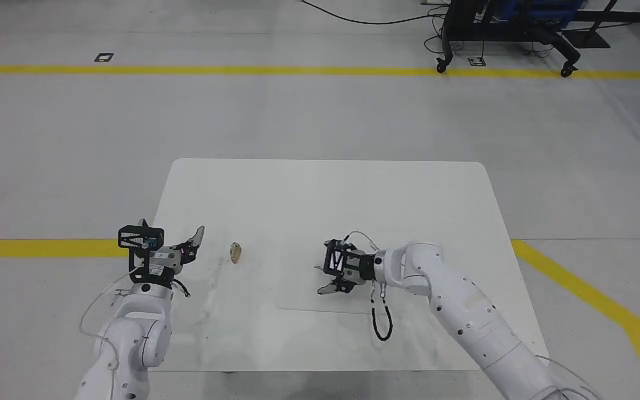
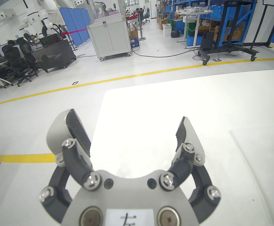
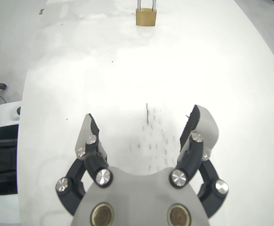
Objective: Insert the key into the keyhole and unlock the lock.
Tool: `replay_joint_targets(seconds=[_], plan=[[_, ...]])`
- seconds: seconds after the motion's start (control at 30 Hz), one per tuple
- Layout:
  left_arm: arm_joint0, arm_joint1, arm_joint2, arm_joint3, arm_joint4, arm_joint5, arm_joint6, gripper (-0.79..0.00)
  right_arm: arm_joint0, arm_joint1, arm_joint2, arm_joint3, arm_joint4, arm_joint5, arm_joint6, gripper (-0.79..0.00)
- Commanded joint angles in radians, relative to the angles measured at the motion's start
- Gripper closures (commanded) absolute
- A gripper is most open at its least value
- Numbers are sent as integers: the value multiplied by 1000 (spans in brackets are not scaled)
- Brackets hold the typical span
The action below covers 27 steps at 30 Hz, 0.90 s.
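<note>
Right gripper (image 3: 142, 113): fingers spread wide, nothing gripped, low over the white table (image 1: 400, 190). Between its two fingertips, touching neither pad, the key (image 3: 147, 114), small and metallic, seen as a thin strip on the table surface. Straight ahead of this gripper and well apart from it, the lock (image 3: 146, 16), a brass padlock standing upright. Shackle end turned up, bottom of the brass body resting on the table. Not possible to tell if the shackle is closed, because its top is cut by the picture edge.

Left gripper (image 2: 127, 115): also fingers wide apart, nothing between them, pale table surface beneath. Seen from above, placed close to the table edge with the fingers pointing toward the far side of the table. Lock near this gripper, off to one side of its fingertips and apart from them. Seen from above, lock between the two grippers, nearer to the left gripper than to the right one. Key and lock well apart from each other.
</note>
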Motion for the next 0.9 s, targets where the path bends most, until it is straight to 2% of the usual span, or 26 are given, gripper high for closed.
replay_joint_targets(seconds=[0.0,0.1,0.13,0.2,0.27,0.3,0.33,0.4,0.57,0.87], plan=[[0,0,0,0,0,0,0,-785,9,-4,-18,6,-8,7,0,-616],[0,0,0,0,0,0,0,-785,31,-12,-50,22,-24,19,14,-517],[0,0,0,0,0,0,0,-785,38,-15,-59,28,-27,23,18,-391],[0,0,0,0,0,0,0,-785,48,-20,-73,38,-31,34,19,-372],[0,0,0,0,0,0,0,-785,57,-22,-81,41,-44,44,21,-323],[0,0,0,0,0,0,0,-785,59,-22,-84,42,-50,49,20,-274],[0,0,0,0,0,0,0,-785,59,-22,-84,43,-52,53,17,-222],[0,0,0,0,0,0,0,-785,59,-21,-80,44,-58,60,15,0],[0,0,0,0,0,0,0,-785,47,-13,-62,30,-70,66,-1,0],[0,0,0,0,0,0,0,-785,2,12,-13,-36,-121,35,-100,0]])
